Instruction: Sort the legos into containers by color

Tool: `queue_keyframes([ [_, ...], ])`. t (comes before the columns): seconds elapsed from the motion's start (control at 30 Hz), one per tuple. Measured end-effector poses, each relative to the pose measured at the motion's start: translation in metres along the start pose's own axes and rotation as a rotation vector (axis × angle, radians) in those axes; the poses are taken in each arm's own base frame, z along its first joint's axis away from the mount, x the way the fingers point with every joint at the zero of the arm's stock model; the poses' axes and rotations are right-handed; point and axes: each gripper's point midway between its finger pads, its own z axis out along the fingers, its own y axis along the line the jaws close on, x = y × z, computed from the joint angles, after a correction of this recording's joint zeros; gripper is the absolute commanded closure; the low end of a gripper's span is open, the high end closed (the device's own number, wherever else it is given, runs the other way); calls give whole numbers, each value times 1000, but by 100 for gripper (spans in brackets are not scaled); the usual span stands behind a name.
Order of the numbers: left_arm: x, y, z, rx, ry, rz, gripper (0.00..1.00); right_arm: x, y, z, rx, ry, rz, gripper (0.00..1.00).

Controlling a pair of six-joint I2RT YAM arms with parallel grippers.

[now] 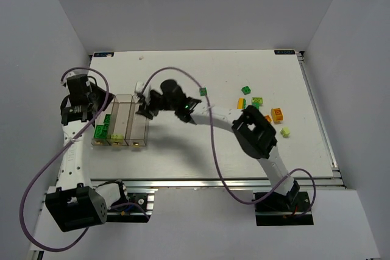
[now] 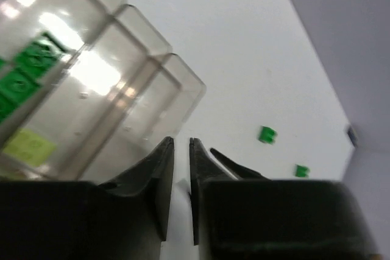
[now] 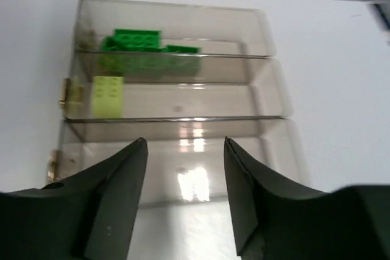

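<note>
Your right gripper [image 3: 183, 150], bottom center, hovers spread and empty over the containers [image 3: 177, 114]; your left gripper [image 2: 181, 168] is nearly closed, holding nothing.

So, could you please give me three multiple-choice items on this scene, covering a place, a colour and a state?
1. Seen from above, which bin of the containers holds the dark green bricks?
A. the leftmost
B. the middle
C. the rightmost

2. What colour is the single brick in the middle bin?
A. orange
B. pale yellow-green
C. blue

3. How is the right gripper?
A. shut on an orange brick
B. shut on a green brick
C. open and empty

Answers:
1. A, as the top view shows green only in the bin nearest the left arm.
2. B, as the right wrist view shows a pale yellow-green brick at that bin's end.
3. C, as its jaws stand apart with only the bin showing between them.
</note>
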Motion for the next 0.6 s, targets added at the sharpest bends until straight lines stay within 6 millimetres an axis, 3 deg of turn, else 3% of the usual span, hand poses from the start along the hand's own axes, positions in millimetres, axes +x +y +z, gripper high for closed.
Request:
queue_keyframes([
  [0.03, 3, -14, 0, 73, 11, 6, 100, -13, -20, -19, 14, -20, 12, 100],
  [0.1, 12, -37, 0, 184, 40, 17, 100, -31, -59, -57, 52, -41, 36, 100],
  [0.17, 28, -59, 2, 283, 84, 37, 98, -36, -99, -111, 116, -21, 72, 100],
  [0.2, 38, -70, 3, 324, 112, 53, 90, -36, -115, -136, 151, -9, 88, 100],
  [0.27, 65, -95, 7, 401, 182, 103, 72, -27, -144, -192, 233, 33, 136, 79],
  [0.3, 80, -106, 9, 428, 219, 131, 46, -18, -154, -219, 272, 62, 166, 68],
  [0.33, 98, -116, 11, 451, 261, 164, 30, -8, -160, -244, 306, 93, 196, 46],
  [0.4, 130, -130, 15, 479, 332, 221, 2, 15, -160, -285, 361, 155, 271, 26],
  [0.43, 146, -135, 15, 489, 370, 244, 2, 27, -155, -303, 383, 185, 299, 17],
  [0.6, 183, -145, 19, 505, 448, 306, 2, 77, -123, -386, 459, 349, 410, 16],
])
